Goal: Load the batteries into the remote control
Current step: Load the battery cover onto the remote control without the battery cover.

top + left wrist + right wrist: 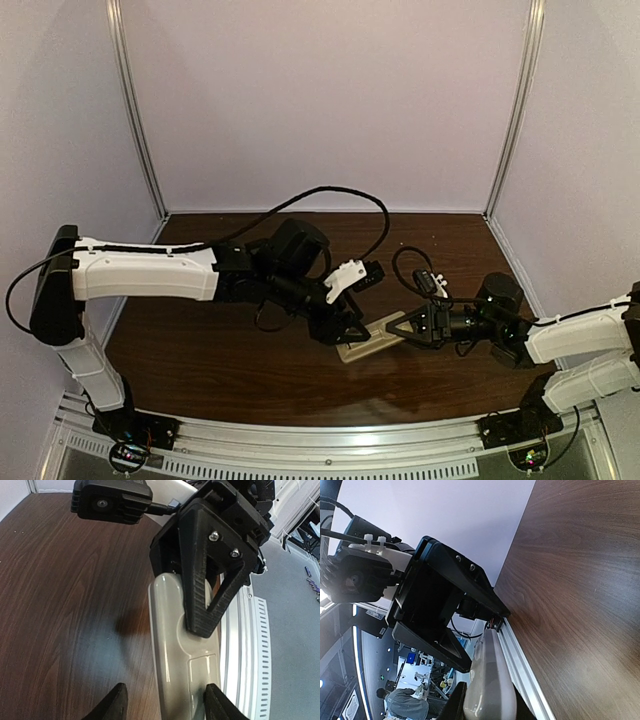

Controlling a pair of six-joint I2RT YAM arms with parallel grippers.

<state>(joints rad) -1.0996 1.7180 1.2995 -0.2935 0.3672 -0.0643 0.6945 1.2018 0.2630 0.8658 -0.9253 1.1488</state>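
Note:
The remote control [362, 345] is a pale flat bar held well above the table between the two arms. My right gripper [392, 330] is shut on its right end. In the right wrist view the remote [490, 680] sits edge-on between my right gripper's [487, 707] fingers. In the left wrist view the remote's smooth back [182, 650] faces the camera, with the outline of a cover panel. My left gripper [165, 706] is open and straddles it, the right finger at the remote's edge, the left finger apart. The batteries are out of view.
The dark wood table [230, 350] ends in a metal rail [330, 440] at the near edge. Pale walls [330, 100] close in the back and sides. A black cable [330, 195] loops over the left arm. The right gripper's black finger [210, 590] lies across the remote.

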